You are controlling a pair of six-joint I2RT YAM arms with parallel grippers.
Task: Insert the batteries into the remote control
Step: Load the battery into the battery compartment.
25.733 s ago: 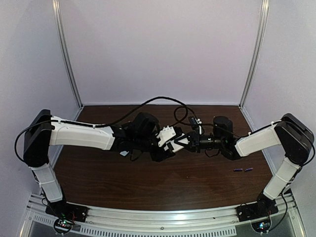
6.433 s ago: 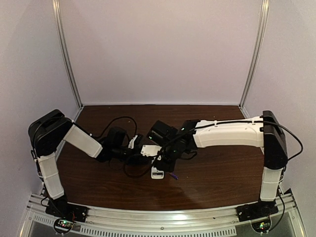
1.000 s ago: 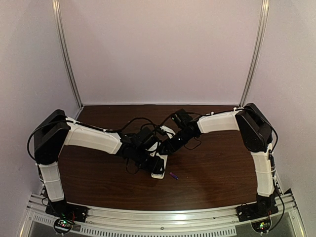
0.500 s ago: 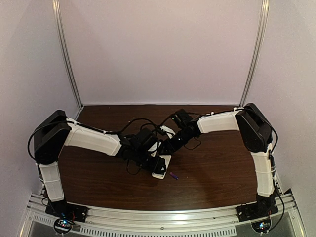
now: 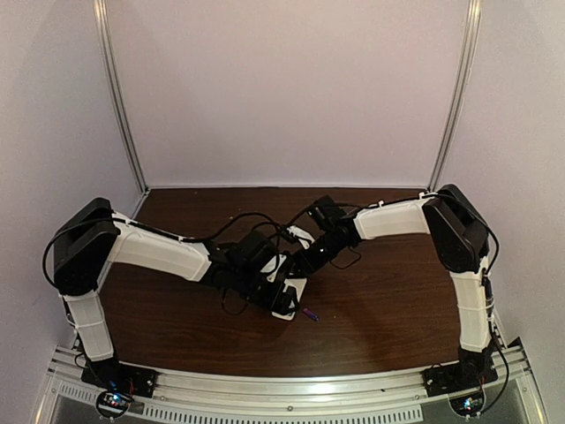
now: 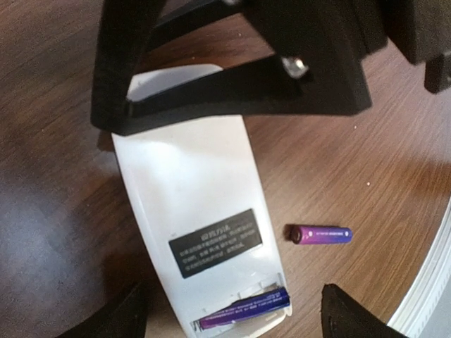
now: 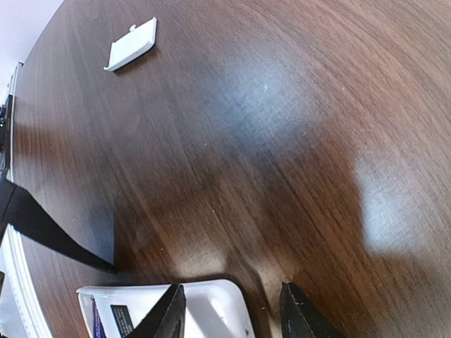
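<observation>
The remote control point(image 6: 190, 183) lies on the table with its white back up; it also shows in the top view point(image 5: 289, 300). Its open recess at the near end holds one purple-blue battery point(image 6: 243, 308), lying slightly askew. The second battery point(image 6: 322, 234) lies loose on the wood just right of the remote, and shows in the top view point(image 5: 310, 314). My left gripper point(image 6: 236, 320) is open, its fingertips wide on either side of the recess end. My right gripper point(image 7: 229, 310) is open at the remote's far end point(image 7: 211, 303), with one finger over it.
A small loose white flat piece point(image 7: 132, 44) lies on the dark wood table point(image 7: 282, 127) beyond the right gripper. Both arms meet over the table's middle point(image 5: 291, 274). The metal rail runs along the near edge point(image 5: 282, 389).
The left arm has shifted slightly. The remote, both batteries and the right gripper stay where they were.
</observation>
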